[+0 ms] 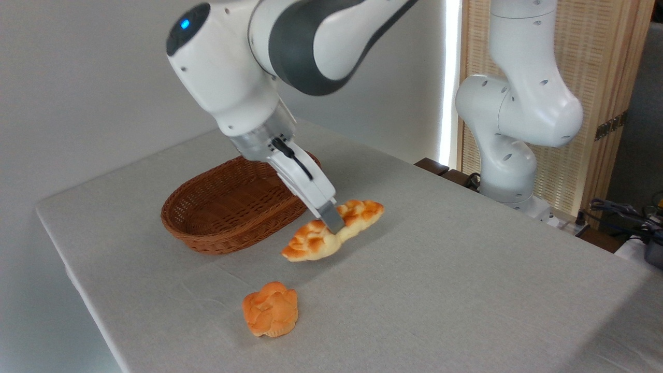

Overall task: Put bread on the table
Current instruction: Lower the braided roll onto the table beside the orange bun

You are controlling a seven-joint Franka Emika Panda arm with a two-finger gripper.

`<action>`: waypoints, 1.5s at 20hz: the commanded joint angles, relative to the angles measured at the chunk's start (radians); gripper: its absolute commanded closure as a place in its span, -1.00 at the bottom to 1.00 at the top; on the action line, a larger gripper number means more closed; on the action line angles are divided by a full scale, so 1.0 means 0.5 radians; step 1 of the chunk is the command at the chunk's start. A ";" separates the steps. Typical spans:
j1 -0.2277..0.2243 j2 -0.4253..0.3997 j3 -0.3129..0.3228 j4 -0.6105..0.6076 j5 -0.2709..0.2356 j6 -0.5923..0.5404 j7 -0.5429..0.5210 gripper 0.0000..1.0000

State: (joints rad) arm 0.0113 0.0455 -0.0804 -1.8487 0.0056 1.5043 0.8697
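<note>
Golden bread in hand

The bread hung at the basket's four o'clock; the bun (on the table) lay at six.

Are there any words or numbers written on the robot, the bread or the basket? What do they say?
None: no words, numbers or labels can be read anywhere.
The robot arm shows only a blue light, no writing.
The bread in the gripper, the basket, the small bun and the table are plain.
</note>
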 commanded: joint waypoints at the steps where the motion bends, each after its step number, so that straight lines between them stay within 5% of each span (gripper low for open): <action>1: -0.023 -0.097 0.044 -0.242 0.023 0.087 0.016 0.80; 6: -0.019 -0.085 0.047 -0.263 0.016 0.093 -0.055 0.70; 11: -0.019 -0.073 0.047 -0.263 0.023 0.093 -0.058 -0.05; 17: -0.023 -0.060 0.047 -0.331 0.004 0.176 -0.092 -0.07; 18: -0.023 -0.060 0.047 -0.331 0.001 0.179 -0.095 -0.17; 20: -0.023 -0.063 0.047 -0.331 -0.002 0.185 -0.092 -0.85; 21: -0.026 -0.066 0.047 -0.331 -0.002 0.200 -0.095 -0.99; 30: -0.026 -0.066 0.047 -0.331 -0.002 0.204 -0.098 -1.00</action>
State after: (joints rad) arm 0.0107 0.0271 -0.0691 -2.0028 0.0058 1.5906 0.8387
